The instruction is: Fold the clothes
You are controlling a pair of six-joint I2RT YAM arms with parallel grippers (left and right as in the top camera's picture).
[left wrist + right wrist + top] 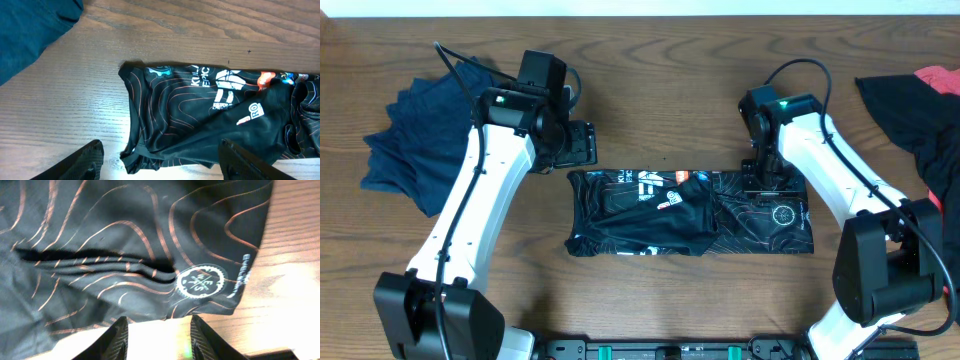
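A black jersey (690, 212) with thin orange contour lines and white lettering lies folded into a long band across the middle of the table. My left gripper (582, 145) hovers just beyond the jersey's far left corner. In the left wrist view the left gripper (162, 162) is open, and the jersey (200, 115) has its corner below the wide gap. My right gripper (760, 182) is over the jersey's far right edge. In the right wrist view the right gripper (160, 339) is open, with bare wood between its fingers (112, 340) and the jersey's hem (150, 255) just past their tips.
A crumpled navy garment (415, 130) lies at the far left, and its edge (30, 30) shows in the left wrist view. A black garment (920, 120) and a red one (940, 78) lie at the right edge. The arm bases stand at the table's front edge.
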